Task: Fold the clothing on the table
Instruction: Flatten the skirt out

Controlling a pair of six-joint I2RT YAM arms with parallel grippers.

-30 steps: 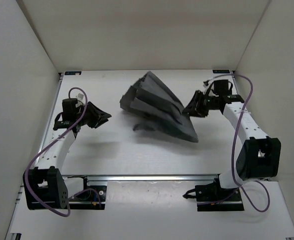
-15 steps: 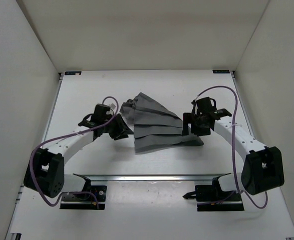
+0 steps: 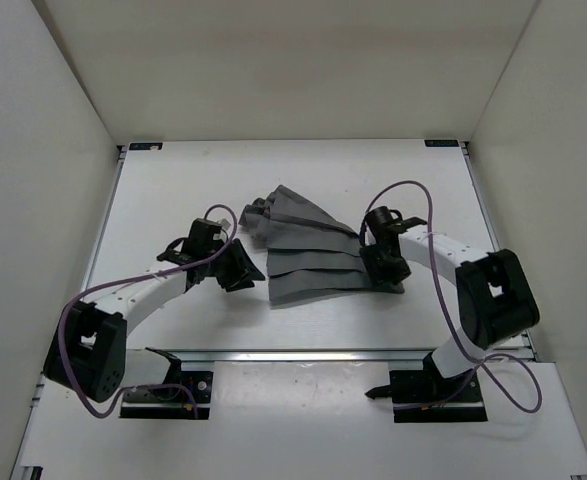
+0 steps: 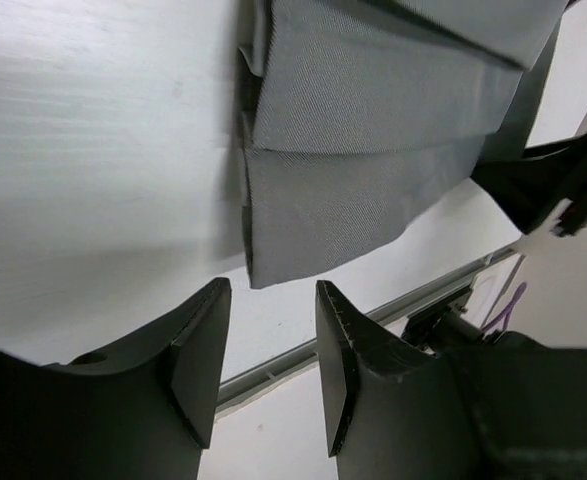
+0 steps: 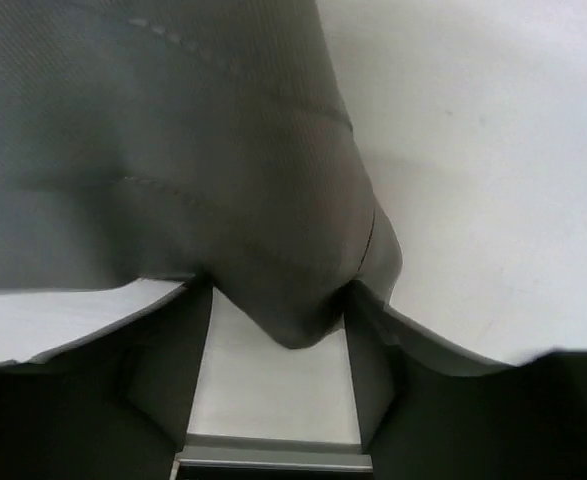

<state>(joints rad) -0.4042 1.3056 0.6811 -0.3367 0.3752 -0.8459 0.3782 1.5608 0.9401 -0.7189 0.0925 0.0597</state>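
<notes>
The grey pleated clothing [image 3: 308, 262] lies flat on the white table [image 3: 173, 190], fanned out, its wide hem towards the left. My left gripper [image 3: 241, 268] hovers just off that hem, open, nothing between its fingers [image 4: 198, 350]; the clothing's [image 4: 373, 130] corner lies just beyond the tips. My right gripper [image 3: 381, 262] rests over the narrow right end. In the right wrist view a fold of the clothing [image 5: 173, 150] hangs between its spread fingertips [image 5: 368, 320]. The right gripper [image 5: 278, 300] is open.
White enclosure walls stand at the left [image 3: 33, 150], right [image 3: 553, 150] and back. A metal rail [image 3: 303, 354] runs along the table's near edge, with both arm bases just in front of it. The rail [image 4: 453, 280] also shows in the left wrist view.
The clothing has gone from a raised, dark bunch to lying flat. Both grippers moved in towards it; over the last half second the right one slid left over the narrow end.
</notes>
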